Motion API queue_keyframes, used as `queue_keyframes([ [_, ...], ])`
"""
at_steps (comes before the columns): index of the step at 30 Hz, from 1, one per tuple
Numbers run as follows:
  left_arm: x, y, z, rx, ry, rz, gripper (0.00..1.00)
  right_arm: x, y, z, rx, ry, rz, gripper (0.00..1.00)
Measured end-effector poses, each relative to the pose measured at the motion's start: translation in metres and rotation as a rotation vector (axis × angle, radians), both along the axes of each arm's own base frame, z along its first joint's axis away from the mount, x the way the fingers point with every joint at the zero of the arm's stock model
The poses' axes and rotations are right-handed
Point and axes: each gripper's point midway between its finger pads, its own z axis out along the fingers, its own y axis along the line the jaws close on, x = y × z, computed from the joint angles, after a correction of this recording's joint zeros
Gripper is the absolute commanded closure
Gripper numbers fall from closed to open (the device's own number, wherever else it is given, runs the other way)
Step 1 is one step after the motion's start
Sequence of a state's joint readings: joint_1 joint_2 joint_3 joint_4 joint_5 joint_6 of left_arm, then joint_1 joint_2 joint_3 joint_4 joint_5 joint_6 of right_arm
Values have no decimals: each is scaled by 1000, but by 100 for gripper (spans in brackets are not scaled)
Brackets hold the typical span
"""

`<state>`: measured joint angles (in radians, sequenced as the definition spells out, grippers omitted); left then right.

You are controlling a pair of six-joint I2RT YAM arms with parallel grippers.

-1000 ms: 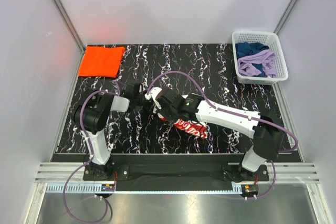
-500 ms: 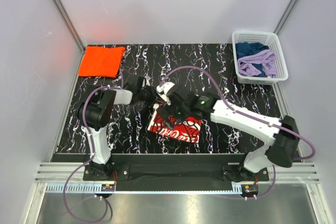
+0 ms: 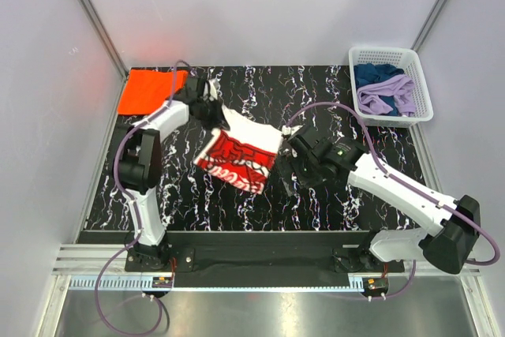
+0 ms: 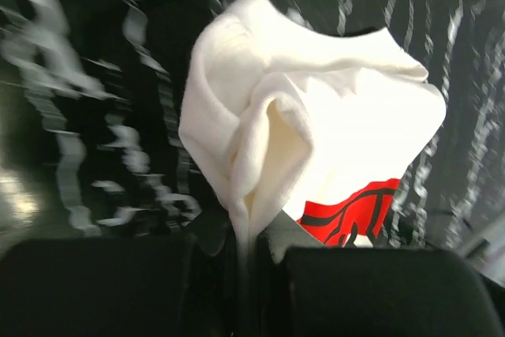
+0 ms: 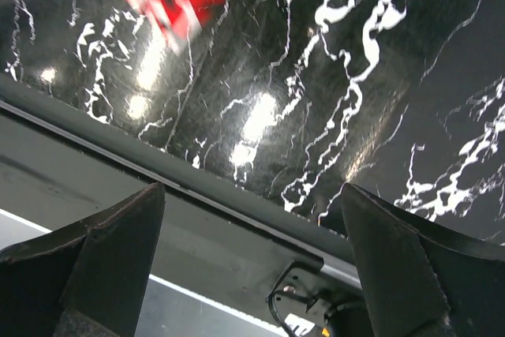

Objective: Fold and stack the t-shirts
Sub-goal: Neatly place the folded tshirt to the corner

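- The left claw is reaching over the far-left part of the counter and is clamping a bunched white corner of the white t-shirt; the left wrist view is showing the cloth pinched between the closed fingers.
- The white t-shirt is spreading from that gripped corner toward the near-right, with its red print facing up. Its near edge is ending mid-depth on the counter, left of centre. Whether the lower part is resting on the surface or hanging just above it cannot be determined.
- The right claw is hovering just right of the white t-shirt with its fingers spread wide and nothing between them. Its wrist view is showing the counter's near edge and the metal rail below.
- The orange t-shirt is lying folded flat in the far-left corner, just beside the left claw, with the left arm crossing its right edge. The two shirts are not overlapping.
- The white basket is sitting at the far-right corner, holding blue and purple cloth.
- Bare counter is showing along the far middle, between the white t-shirt and the basket, and along the near strip.
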<state>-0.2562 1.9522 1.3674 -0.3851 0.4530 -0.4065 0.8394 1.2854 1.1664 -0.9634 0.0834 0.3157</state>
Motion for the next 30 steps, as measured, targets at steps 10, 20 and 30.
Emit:
queue_keyframes([
  [10,99,88,74,262,-236,86,100,3,-19,-11,-23,47,-82,0],
  [20,135,133,79,444,-283,79,100,35,-39,-26,-23,142,-230,0],
  [30,170,180,130,509,-447,159,100,63,-26,-35,-19,199,-250,0],
])
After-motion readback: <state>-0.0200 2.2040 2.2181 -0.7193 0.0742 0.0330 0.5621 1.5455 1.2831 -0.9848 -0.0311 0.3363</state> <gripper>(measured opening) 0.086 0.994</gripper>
